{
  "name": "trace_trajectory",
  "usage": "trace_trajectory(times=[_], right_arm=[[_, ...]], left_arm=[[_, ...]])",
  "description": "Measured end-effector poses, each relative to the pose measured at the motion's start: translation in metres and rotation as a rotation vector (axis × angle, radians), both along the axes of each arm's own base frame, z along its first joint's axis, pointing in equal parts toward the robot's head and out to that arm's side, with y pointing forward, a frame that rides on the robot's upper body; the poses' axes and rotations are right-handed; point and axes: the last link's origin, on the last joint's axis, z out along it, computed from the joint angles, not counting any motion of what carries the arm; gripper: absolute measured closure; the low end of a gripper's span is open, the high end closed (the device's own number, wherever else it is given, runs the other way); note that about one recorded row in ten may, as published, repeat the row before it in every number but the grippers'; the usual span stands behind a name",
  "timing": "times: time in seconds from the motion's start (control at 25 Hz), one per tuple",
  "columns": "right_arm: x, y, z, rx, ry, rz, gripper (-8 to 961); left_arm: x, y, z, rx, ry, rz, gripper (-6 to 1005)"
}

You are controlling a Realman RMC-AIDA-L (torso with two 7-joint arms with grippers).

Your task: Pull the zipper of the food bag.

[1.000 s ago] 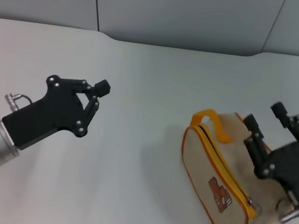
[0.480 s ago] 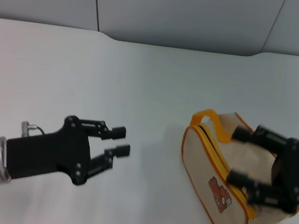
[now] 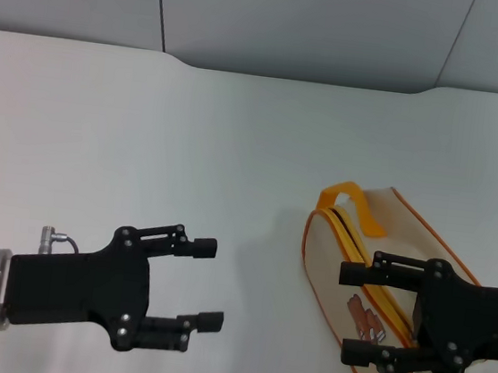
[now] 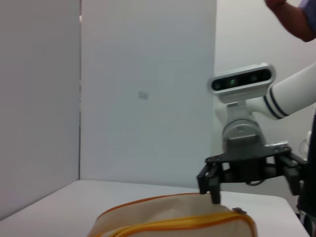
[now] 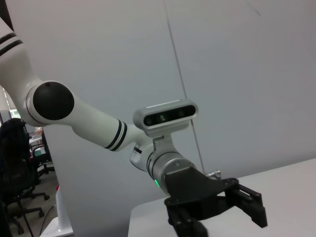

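The food bag (image 3: 410, 232) is a beige pouch with orange piping, lying on the white table at the right. Its orange loop handle (image 3: 348, 201) is at the far end. The zipper (image 3: 352, 241) runs along the top edge. Its pull tab is hidden in the head view; a small silver tab (image 4: 238, 211) shows in the left wrist view. The bear print (image 3: 365, 319) shows partly. My right gripper (image 3: 348, 311) is open over the bag's near end, fingers pointing left, one on each side of the print. My left gripper (image 3: 208, 283) is open and empty, left of the bag and apart from it.
The white table (image 3: 237, 131) stretches wide around the bag, with a grey panelled wall (image 3: 295, 21) behind its far edge. The left wrist view shows the bag (image 4: 173, 217) low down with the right gripper (image 4: 252, 183) just above it. The right wrist view shows the left gripper (image 5: 222, 216).
My left gripper has moved right and nearer, turned, and opened wider. My right gripper has turned and moved left over the bag's near end, now covering the pull tab.
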Motion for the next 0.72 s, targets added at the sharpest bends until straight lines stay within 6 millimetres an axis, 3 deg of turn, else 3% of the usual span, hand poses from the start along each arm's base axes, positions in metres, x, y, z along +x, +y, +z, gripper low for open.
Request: trace_trajectory(times=[0.2, 0.28, 0.72], right_arm=[[0.0002, 0.0003, 0.0008, 0.004, -0.005, 0.003, 119], [0.0003, 0.0002, 0.0008, 0.004, -0.005, 0.003, 119], [0.002, 0.0004, -0.0009, 0.02, -0.014, 0.002, 119]], left_arm=[[0.0006, -0.0034, 0.0047, -0.008, -0.004, -0.027, 361], [0.0008, -0.0038, 0.0049, -0.009, -0.006, -0.029, 175], [-0.001, -0.0068, 0.0052, -0.004, -0.007, -0.034, 180]])
